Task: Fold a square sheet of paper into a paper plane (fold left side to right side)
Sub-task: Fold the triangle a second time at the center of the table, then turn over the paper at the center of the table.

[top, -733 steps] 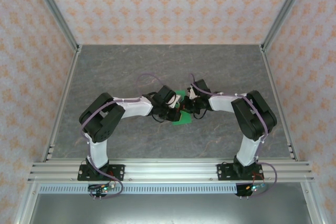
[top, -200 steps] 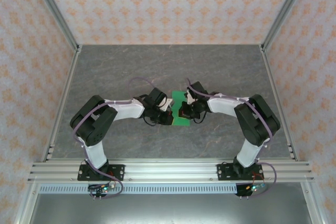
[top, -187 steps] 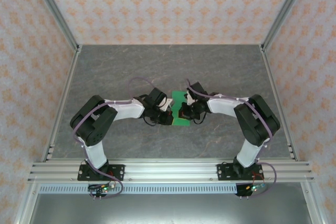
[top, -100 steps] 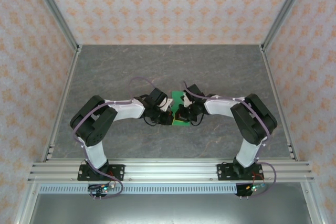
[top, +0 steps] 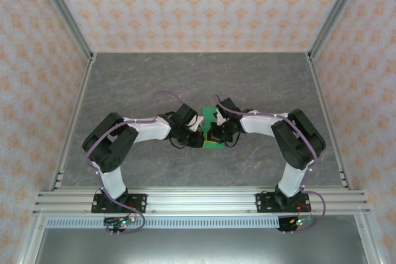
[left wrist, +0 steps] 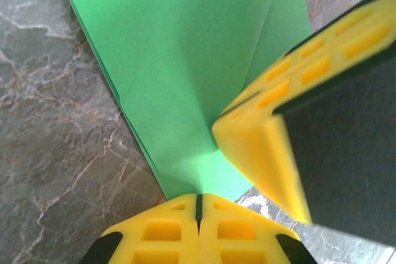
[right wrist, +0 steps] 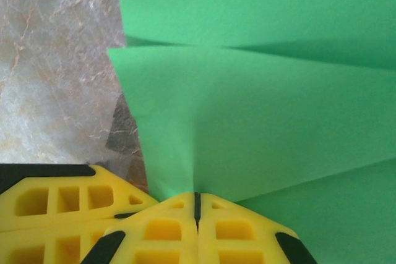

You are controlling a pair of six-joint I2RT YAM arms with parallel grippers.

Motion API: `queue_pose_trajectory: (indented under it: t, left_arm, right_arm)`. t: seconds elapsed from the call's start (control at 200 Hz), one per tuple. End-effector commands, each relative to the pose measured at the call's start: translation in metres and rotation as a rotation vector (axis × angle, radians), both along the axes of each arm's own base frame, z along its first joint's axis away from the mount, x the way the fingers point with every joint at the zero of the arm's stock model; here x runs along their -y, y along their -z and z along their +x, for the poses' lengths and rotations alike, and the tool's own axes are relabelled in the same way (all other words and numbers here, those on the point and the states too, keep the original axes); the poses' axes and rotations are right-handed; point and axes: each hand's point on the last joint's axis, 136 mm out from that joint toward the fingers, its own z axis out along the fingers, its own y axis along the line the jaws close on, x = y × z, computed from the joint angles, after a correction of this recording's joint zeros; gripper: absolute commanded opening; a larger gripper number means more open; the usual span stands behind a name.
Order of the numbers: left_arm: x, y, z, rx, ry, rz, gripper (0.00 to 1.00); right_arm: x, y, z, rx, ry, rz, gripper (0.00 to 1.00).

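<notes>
Seen from the top camera, both arms are reaching inward over the grey marbled bench (top: pixel 185 78), and their wrists are meeting near its middle. The sheet of paper (top: pixel 212 115) is lying on the bench between them, bright green, with most of it covered by the two wrists. The left tool (top: pixel 200 138) is coming in at the sheet's left edge and the right tool (top: pixel 213 134) is sitting just beside it over the paper. From this height I cannot tell how the jaws are standing.

In the left wrist camera, the left tool (left wrist: pixel 198 202) is closing its two yellow fingers together, and the near edge of the sheet of paper (left wrist: pixel 185 47) is being pinched between them. The paper is rising from the pinch and spreading away, with crease lines running across it and a second layer showing along its left edge. A yellow finger (left wrist: pixel 260 140) of the right tool is pressing in from the right, touching the green surface close to the pinch. The bench (left wrist: pixel 49 122) is showing on the left.

In the right wrist camera, the right tool (right wrist: pixel 197 205) is likewise shutting its fingers on a fold of the sheet of paper (right wrist: pixel 278 91), which is fanning out above the grip in overlapping layers. A finger (right wrist: pixel 55 205) of the left tool is lying just beside it at the lower left, over the bench (right wrist: pixel 55 47).
</notes>
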Motion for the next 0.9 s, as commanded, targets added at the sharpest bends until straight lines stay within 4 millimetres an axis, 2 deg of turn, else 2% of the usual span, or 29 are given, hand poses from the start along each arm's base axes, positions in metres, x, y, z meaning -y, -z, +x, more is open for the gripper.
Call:
queue_pose_trajectory:
  t: [0.0,0.155,0.26,0.33,0.455,0.56,0.641,0.736,0.896]
  left_arm:
    - [-0.037,0.038,-0.015,-0.054,-0.048,0.184,0.00]
    - [-0.036,0.037,-0.015,-0.053,-0.055,0.177,0.00]
    - [-0.034,0.031,-0.013,-0.048,-0.060,0.161,0.01]
    - [-0.029,0.017,-0.008,-0.030,-0.069,0.124,0.03]
    - [-0.019,-0.021,0.007,0.016,-0.076,0.033,0.13]
    - [-0.020,-0.050,0.019,0.073,-0.094,-0.009,0.25]
    - [-0.021,-0.064,0.028,0.104,-0.114,-0.035,0.35]
    - [-0.019,-0.066,0.037,0.111,-0.133,-0.063,0.41]
    - [-0.012,-0.056,0.052,0.105,-0.151,-0.079,0.49]
  right_arm:
    - [0.036,0.014,0.018,0.027,0.061,-0.148,0.04]
    - [0.052,0.009,0.028,0.045,0.083,-0.185,0.04]
    - [0.059,-0.002,0.032,0.081,0.091,-0.191,0.05]
    - [0.065,-0.013,0.035,0.120,0.103,-0.187,0.06]
    - [0.079,-0.030,0.040,0.175,0.163,-0.123,0.10]
    - [0.084,-0.039,0.046,0.202,0.211,-0.009,0.16]
    - [0.084,-0.045,0.050,0.218,0.238,0.077,0.25]
    - [0.077,-0.047,0.054,0.231,0.253,0.157,0.40]
    - [0.060,-0.046,0.061,0.219,0.265,0.291,0.50]
